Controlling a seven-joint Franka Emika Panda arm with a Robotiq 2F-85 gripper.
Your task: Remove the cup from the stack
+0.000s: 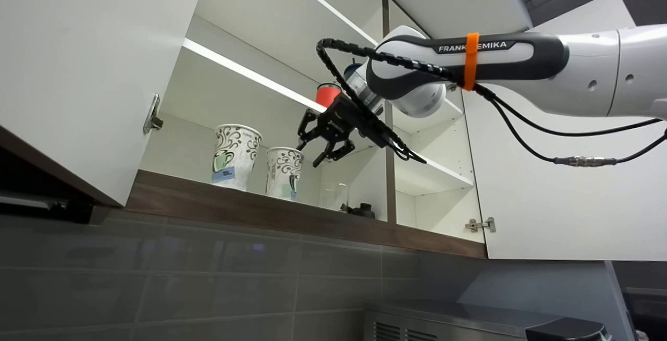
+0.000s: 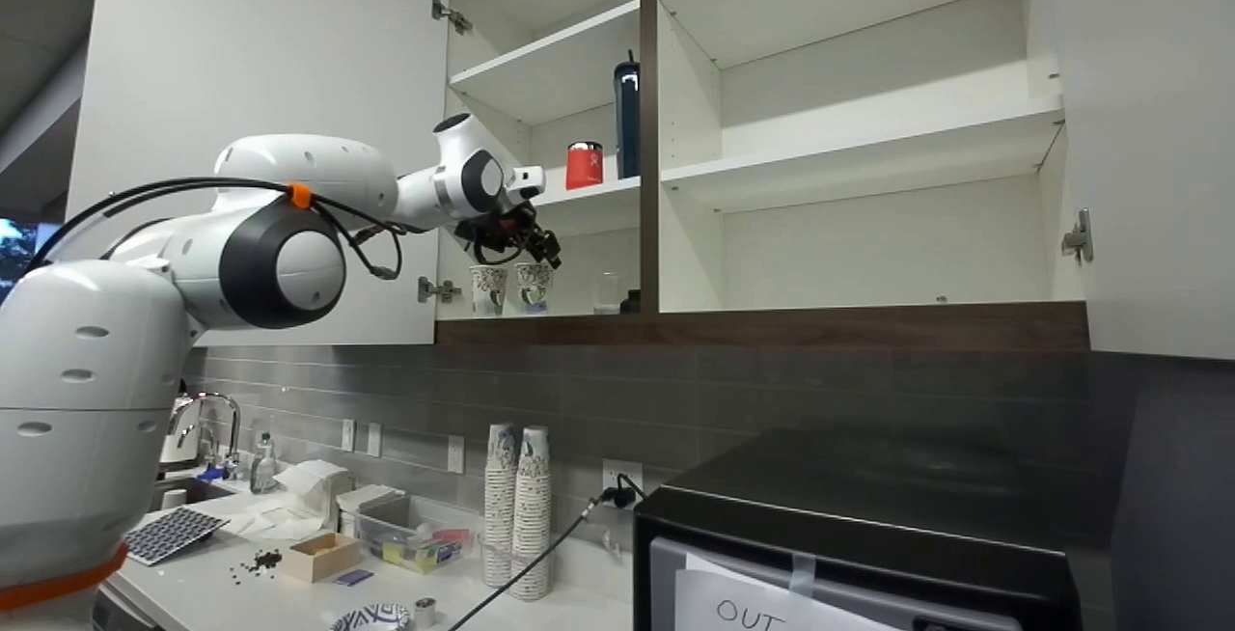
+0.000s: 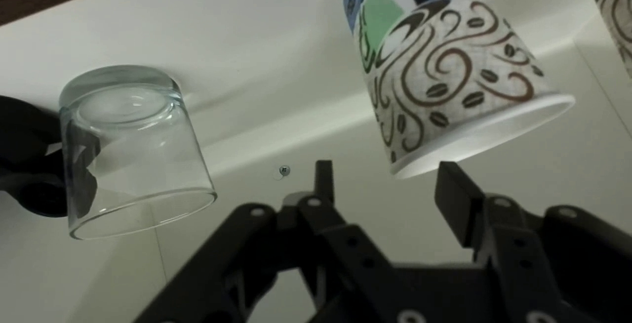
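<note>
Two alike white tapered cups with dark swirls stand upright and apart on the cabinet's bottom shelf. The cup (image 1: 284, 173) nearest the glass also shows in an exterior view (image 2: 534, 288) and the wrist view (image 3: 444, 66), where the picture is upside down. The second cup (image 1: 235, 158) stands beside it and shows in an exterior view (image 2: 488, 290) and at the wrist view's right edge (image 3: 617, 12). No nested stack can be made out on the shelf. My gripper (image 1: 308, 156) is open and empty, beside the nearer cup's rim; in the wrist view its fingers (image 3: 385, 165) stand apart.
An upright clear glass (image 3: 138, 150) and a black object (image 3: 29, 165) share the shelf. A red cup (image 2: 585, 168) and a tall dark bottle (image 2: 627, 120) stand on the shelf above. A brown divider (image 2: 648, 129) and an open door (image 1: 78, 44) flank this section.
</note>
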